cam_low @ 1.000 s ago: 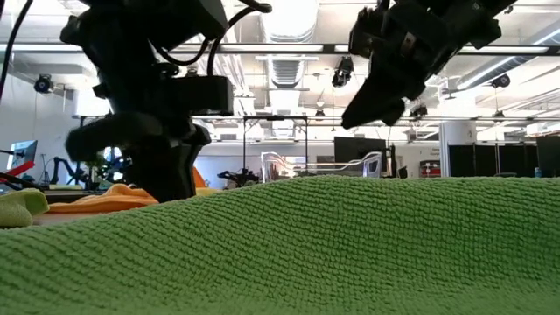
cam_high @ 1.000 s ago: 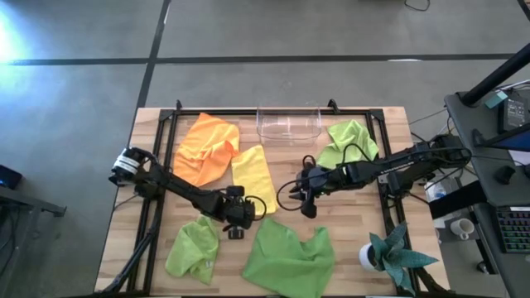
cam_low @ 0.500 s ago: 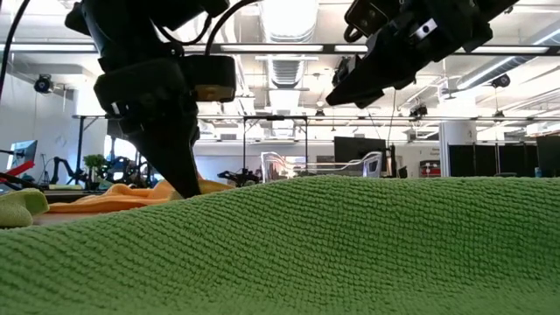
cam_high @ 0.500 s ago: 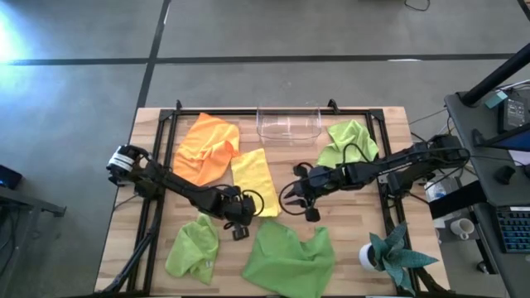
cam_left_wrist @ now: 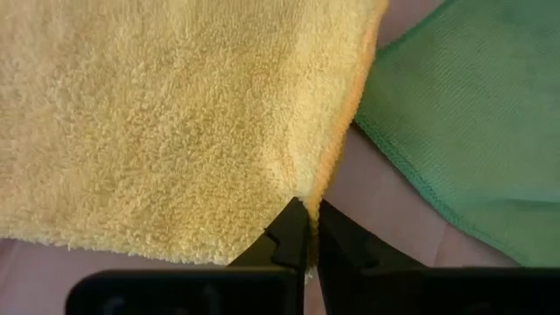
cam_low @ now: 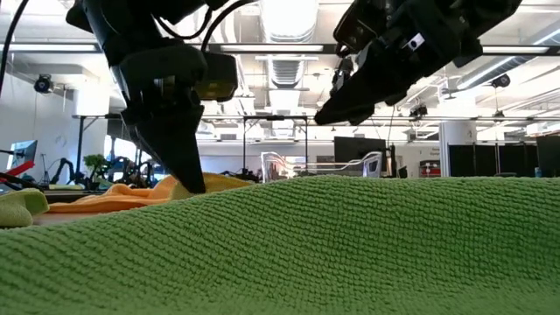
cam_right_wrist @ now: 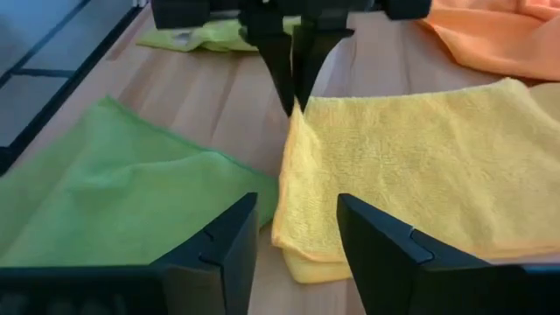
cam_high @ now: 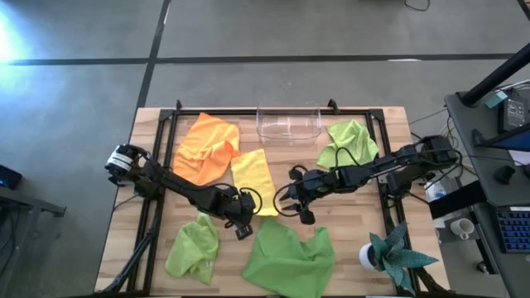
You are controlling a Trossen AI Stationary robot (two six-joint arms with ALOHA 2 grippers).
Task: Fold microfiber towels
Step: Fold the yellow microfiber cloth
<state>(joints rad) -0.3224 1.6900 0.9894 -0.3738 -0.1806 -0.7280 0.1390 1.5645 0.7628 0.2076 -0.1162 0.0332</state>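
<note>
The yellow towel [cam_high: 253, 179] lies mid-surface, between the orange towel [cam_high: 205, 146] and a large green towel [cam_high: 289, 257]. The left gripper [cam_left_wrist: 304, 229] has its jaws pinched shut on the yellow towel's near corner. The right gripper [cam_right_wrist: 297, 229] hovers with jaws part open at the neighbouring corner. The cloth looks soft, light and limp, so it is best taken by its corners or hem.

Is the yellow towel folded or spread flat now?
Folded: the yellow towel shows two stacked layers along its near edge in the right wrist view, lying as a narrow rectangle.
</note>
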